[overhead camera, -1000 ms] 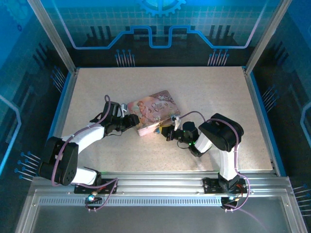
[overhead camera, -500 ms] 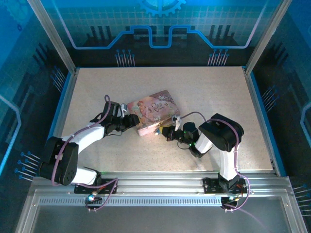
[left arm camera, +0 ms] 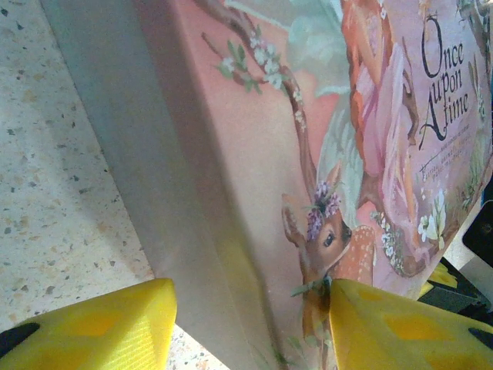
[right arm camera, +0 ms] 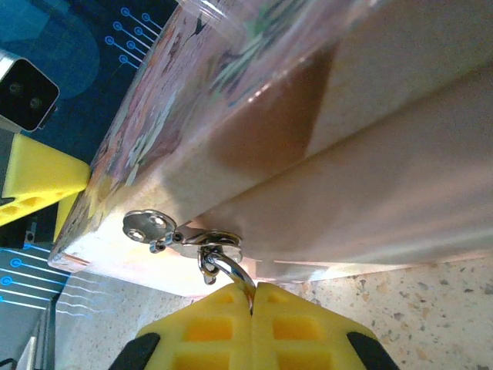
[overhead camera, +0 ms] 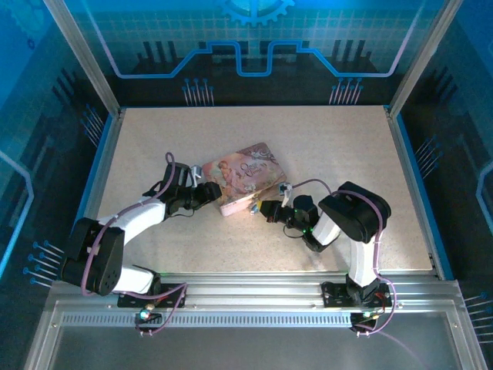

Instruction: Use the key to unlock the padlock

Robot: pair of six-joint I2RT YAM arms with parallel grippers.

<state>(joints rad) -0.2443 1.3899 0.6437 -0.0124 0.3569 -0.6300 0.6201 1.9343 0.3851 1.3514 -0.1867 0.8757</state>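
Note:
The pink illustrated tin (overhead camera: 245,174) lies mid-table. The padlock (right arm camera: 225,267) shows as a silvery curved shackle hooked through the tin's metal hasp (right arm camera: 151,227). The yellow fingers of my right gripper (right arm camera: 253,297) are shut on the shackle at the tin's front edge (overhead camera: 258,208). At the tin's left corner, my left gripper (overhead camera: 205,192) has the tin (left arm camera: 254,154) between its yellow fingers (left arm camera: 115,324), one on the side wall and one over the lid. The key is hidden.
The speckled beige table (overhead camera: 331,146) stretches free behind and to the right of the tin. Metal frame posts and blue walls ring the table. The rail with both arm bases (overhead camera: 254,289) runs along the near edge.
My right arm has shifted slightly, bringing its gripper a little away from the tin's front edge. The left arm and the tin have stayed put.

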